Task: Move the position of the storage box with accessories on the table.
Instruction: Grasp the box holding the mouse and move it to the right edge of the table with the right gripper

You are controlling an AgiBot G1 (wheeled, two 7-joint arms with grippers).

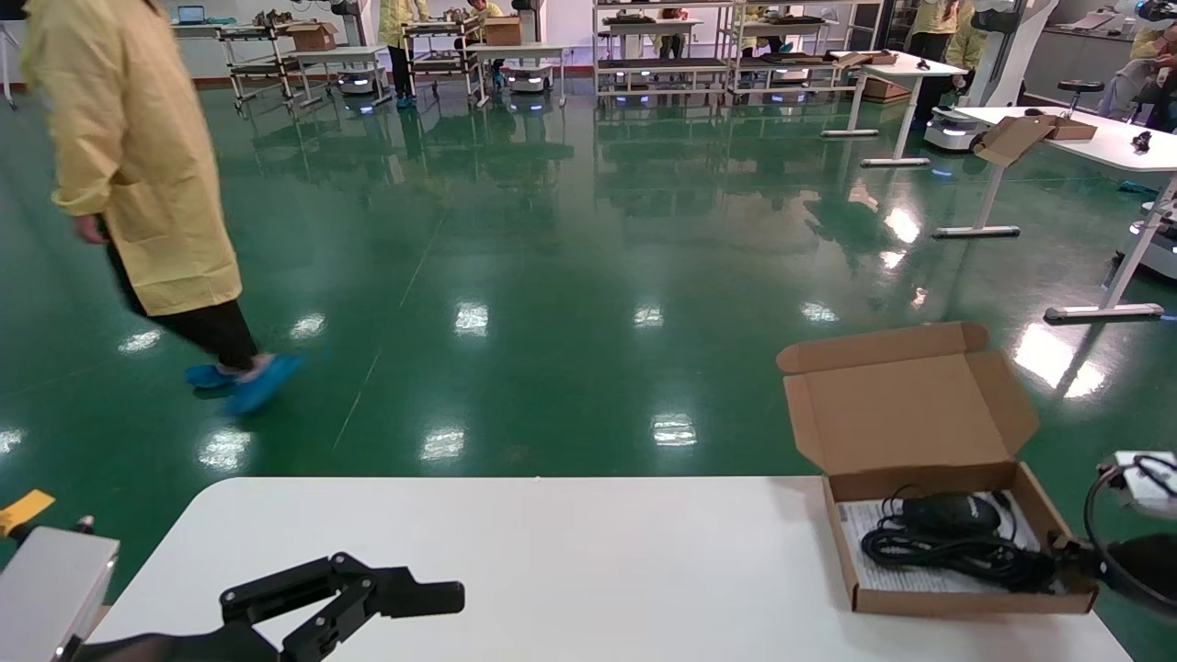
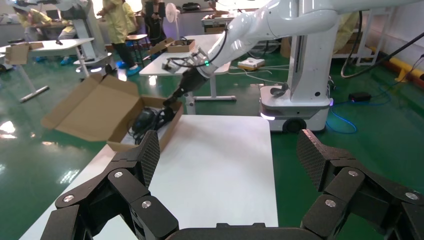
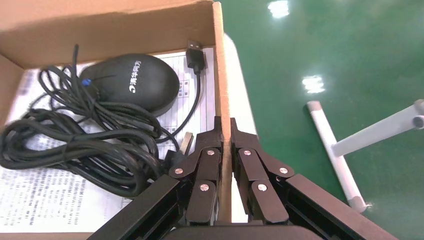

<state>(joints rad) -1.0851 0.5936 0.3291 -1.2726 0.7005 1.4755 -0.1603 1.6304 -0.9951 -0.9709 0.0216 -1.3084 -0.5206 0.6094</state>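
White table (image 1: pixel 552 552) carries the box (image 1: pixel 956 602); right claw (image 3: pixel 225 137) pinches its side wall, apparently firmly. Thin cardboard may buckle, spilling mouse (image 3: pixel 131 83). Left claw (image 2: pixel 230 165) idles open.

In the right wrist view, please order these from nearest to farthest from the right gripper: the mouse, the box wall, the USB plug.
1. Box wall of the storage box: pinched in the right gripper.
2. USB plug: inside the box, close beside that wall.
3. Mouse: deeper inside, on the paper sheet, by the coiled cable.
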